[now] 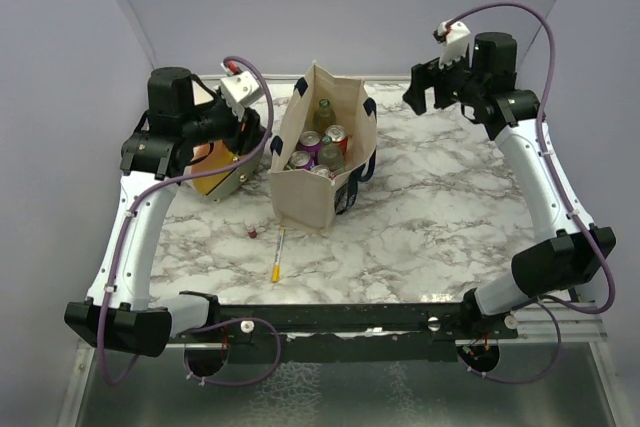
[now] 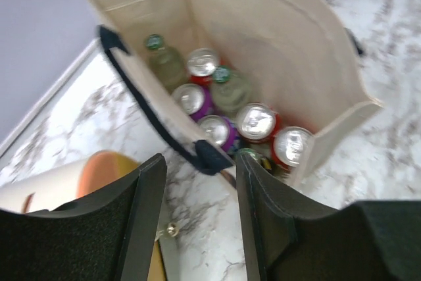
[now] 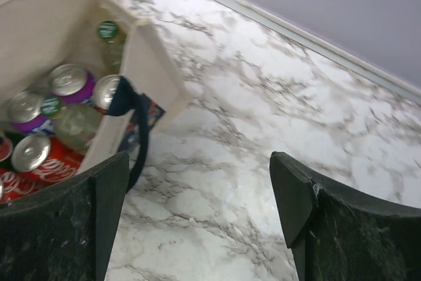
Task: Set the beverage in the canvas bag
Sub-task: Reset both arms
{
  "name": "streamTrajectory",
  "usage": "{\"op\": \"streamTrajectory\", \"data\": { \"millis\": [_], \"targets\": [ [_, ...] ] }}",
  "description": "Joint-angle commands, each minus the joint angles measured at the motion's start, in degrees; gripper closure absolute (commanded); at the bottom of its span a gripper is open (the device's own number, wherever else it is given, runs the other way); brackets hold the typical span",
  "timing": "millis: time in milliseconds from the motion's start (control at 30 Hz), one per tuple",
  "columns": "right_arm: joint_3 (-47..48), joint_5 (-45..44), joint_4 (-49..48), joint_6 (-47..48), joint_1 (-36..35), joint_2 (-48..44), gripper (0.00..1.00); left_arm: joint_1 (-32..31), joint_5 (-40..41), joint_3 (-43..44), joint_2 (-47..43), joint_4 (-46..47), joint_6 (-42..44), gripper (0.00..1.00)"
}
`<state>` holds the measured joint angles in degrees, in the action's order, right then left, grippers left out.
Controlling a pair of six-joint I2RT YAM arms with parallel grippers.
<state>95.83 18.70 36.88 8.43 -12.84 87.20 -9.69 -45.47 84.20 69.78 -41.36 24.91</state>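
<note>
The cream canvas bag (image 1: 312, 182) stands upright mid-table with navy handles, and it also shows in the left wrist view (image 2: 276, 37) and the right wrist view (image 3: 46, 24). Inside are several cans (image 2: 256, 122) and green-capped bottles (image 2: 164, 60). My left gripper (image 1: 243, 137) is open and empty, raised just left of the bag, and shows in its own view (image 2: 200, 182). My right gripper (image 1: 428, 97) is open and empty, raised at the far right, and shows in its own view (image 3: 197, 189).
A cream-and-orange drum-shaped thing (image 1: 215, 169) lies left of the bag under my left arm. A yellow-tipped stick (image 1: 278, 255) and a small red piece (image 1: 252, 232) lie on the marble in front of the bag.
</note>
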Motion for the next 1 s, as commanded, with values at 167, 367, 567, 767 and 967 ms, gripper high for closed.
{"op": "streamTrajectory", "data": {
  "millis": [167, 367, 567, 767, 967],
  "targets": [
    [1.6, -11.8, -2.2, -2.4, 5.5, -1.0, 0.00, 3.6, 42.5, 3.7, -0.3, 13.0, -12.7, 0.15],
    [6.1, -14.2, -1.0, -3.1, 5.5, 0.7, 0.00, 4.0, 46.5, 4.1, -0.2, 15.9, -9.2, 0.01],
    [10.9, -11.9, 4.3, -1.7, 5.5, 0.4, 0.00, 5.4, 45.2, 6.6, 1.2, 17.7, -11.9, 0.01],
    [11.8, -13.1, 8.9, 2.0, 5.5, -3.3, 0.00, 6.4, 43.5, 3.1, -0.7, 17.7, -13.6, 0.01],
    [2.2, -14.3, 5.7, 2.7, 5.5, -11.3, 0.00, 7.1, 42.8, -0.1, -3.6, 18.2, -15.7, 0.01]
  ]
}}
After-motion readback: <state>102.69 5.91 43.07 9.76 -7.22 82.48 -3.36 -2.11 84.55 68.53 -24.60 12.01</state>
